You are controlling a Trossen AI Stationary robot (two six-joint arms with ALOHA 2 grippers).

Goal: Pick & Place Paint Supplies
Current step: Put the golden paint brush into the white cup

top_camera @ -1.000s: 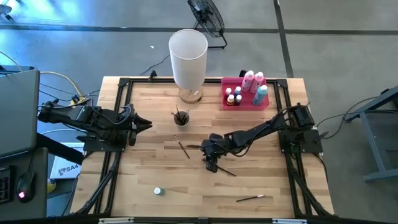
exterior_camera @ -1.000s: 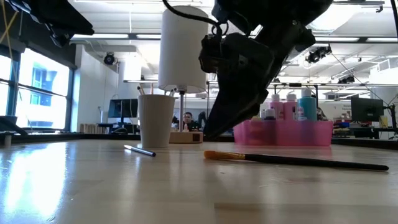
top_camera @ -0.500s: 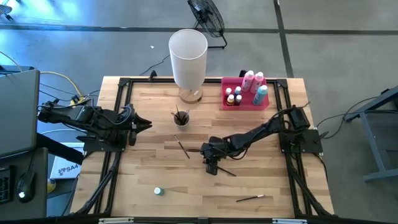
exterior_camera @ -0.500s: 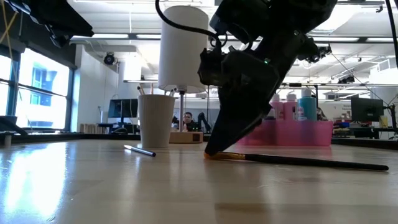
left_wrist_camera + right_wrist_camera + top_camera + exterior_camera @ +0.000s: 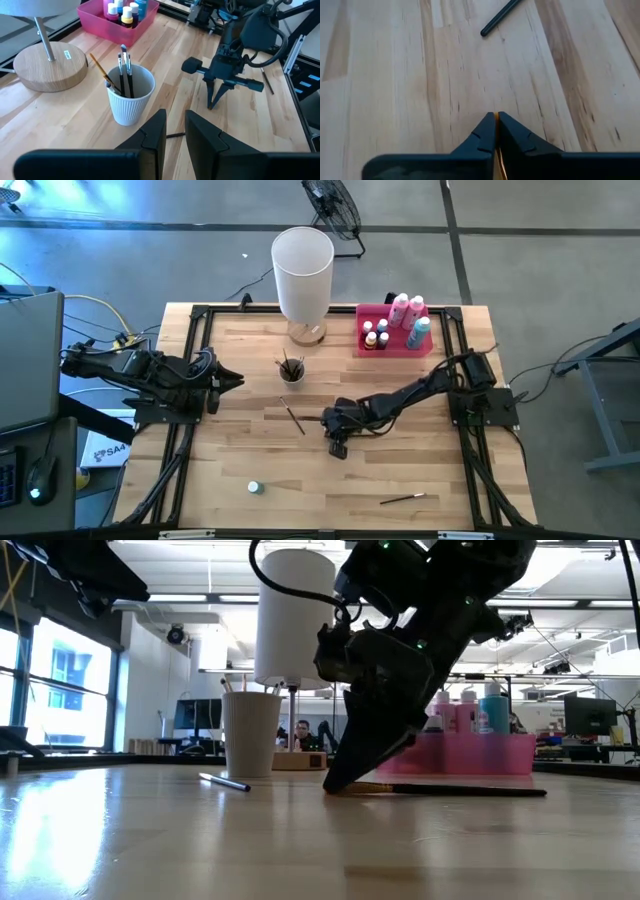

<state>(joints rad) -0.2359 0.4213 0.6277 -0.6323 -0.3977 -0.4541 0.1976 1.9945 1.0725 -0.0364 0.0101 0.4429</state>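
Observation:
My right gripper [image 5: 338,448] stands at the table's middle, fingertips down on the wood [image 5: 335,785], shut on a thin dark-handled paintbrush [image 5: 450,790]. In the high view the arm hides that brush. My left gripper [image 5: 237,380] waits at the table's left edge, fingers a little apart [image 5: 174,131]. A white ribbed cup [image 5: 291,367] holds several brushes upright. One brush [image 5: 293,418] lies flat left of the right gripper, another [image 5: 402,499] near the front edge. A tiny bottle [image 5: 255,488] stands at the near left. The other paint bottles [image 5: 405,315] stand in the pink tray [image 5: 393,345]. My right gripper pinches the paintbrush at its orange bristle end [image 5: 496,152] between its two fingers. It comes from above, slanting down. The brush lies flat on the table, and its dark handle [image 5: 480,790] trails away from the fingertips.
A tall white cylinder lamp [image 5: 302,270] on a round wooden base [image 5: 45,65] stands at the far edge, behind the cup. A black frame [image 5: 190,380] borders the table. Bare wood lies between the right gripper and the near edge.
My right gripper has come down onto the brush's orange end and shifted slightly toward the table's left. The brush has turned on the table: its handle end has swung inward while the bristle end stayed at the fingertips.

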